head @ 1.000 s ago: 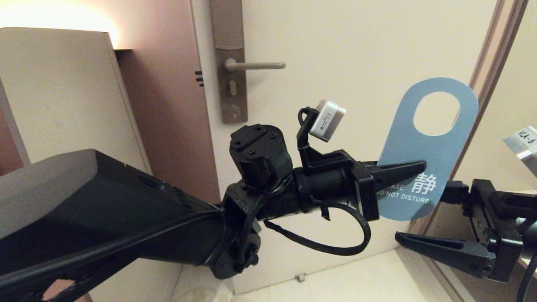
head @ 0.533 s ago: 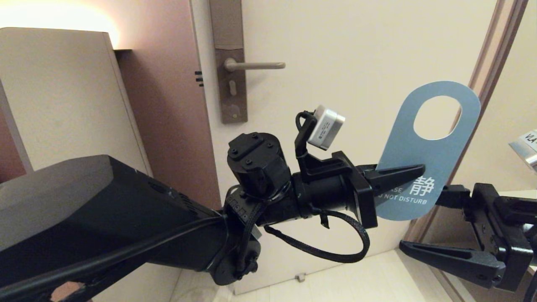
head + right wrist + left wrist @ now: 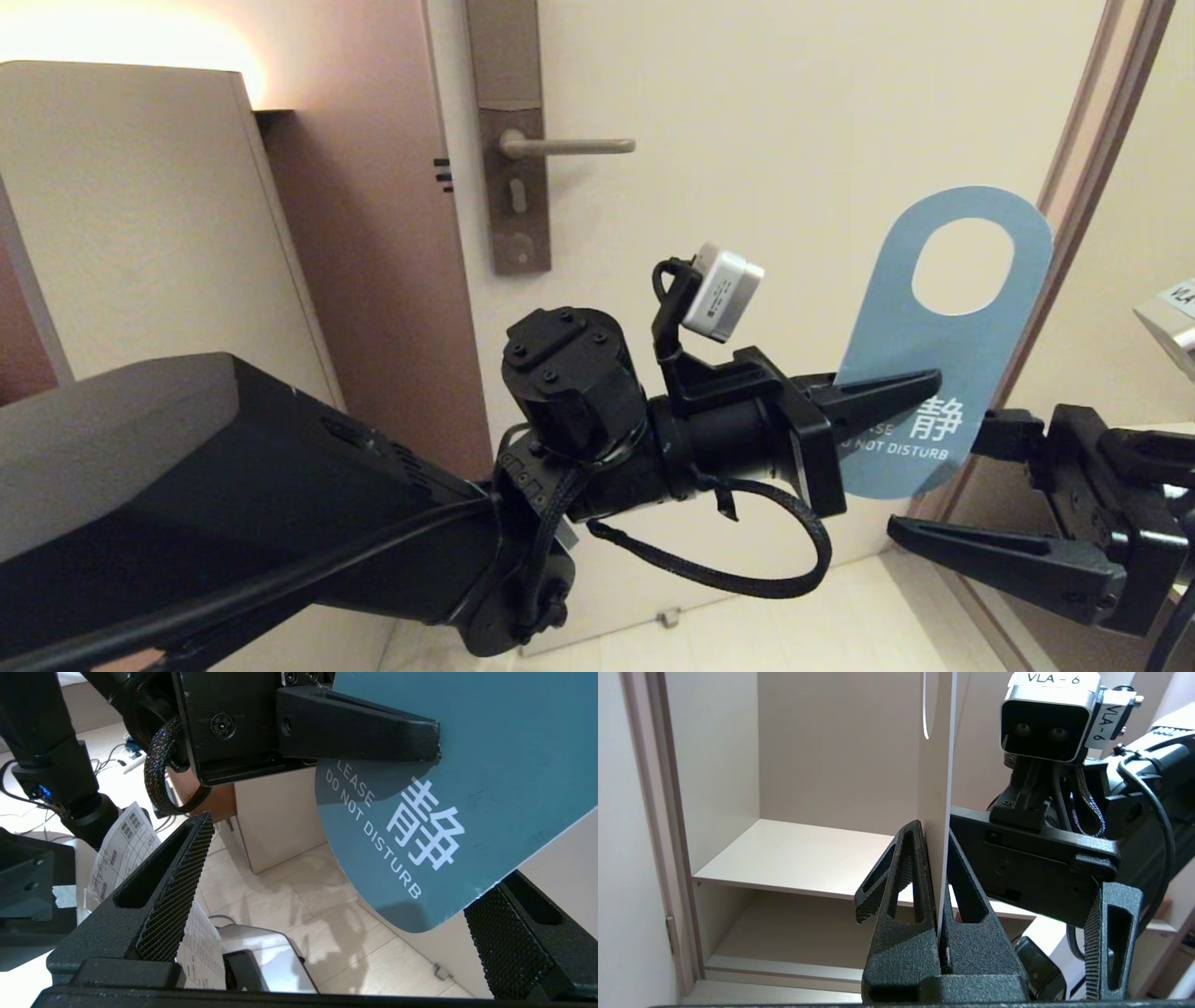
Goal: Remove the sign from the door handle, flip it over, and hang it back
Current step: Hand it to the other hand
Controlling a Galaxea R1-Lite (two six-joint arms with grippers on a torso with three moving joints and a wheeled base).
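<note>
Now sign (image 3: 934,373) pinched in left fingers (image 3: 887,392), between spread right fingers (image 3: 980,551)

We see a flat blue card door sign (image 3: 943,355) with a matt, smooth face and crisp white print, its pale reverse looking like plain uncoated card, pinched in the matt black, grainy plastic left gripper (image 3: 896,397) whose finger pads (image 3: 177,882) carry a fine ribbed, rubbery texture, as do those of the matching black right gripper (image 3: 952,509). Behind it we find a brushed, satin metal lever door handle (image 3: 565,146) on a dull bronze-toned metal plate (image 3: 509,159), set in a smooth cream door (image 3: 794,112) with a low sheen. A braided black fabric-sleeved cable (image 3: 747,574) looks rough, and the small silver wrist camera (image 3: 721,292) looks like smooth satin metal.
</note>
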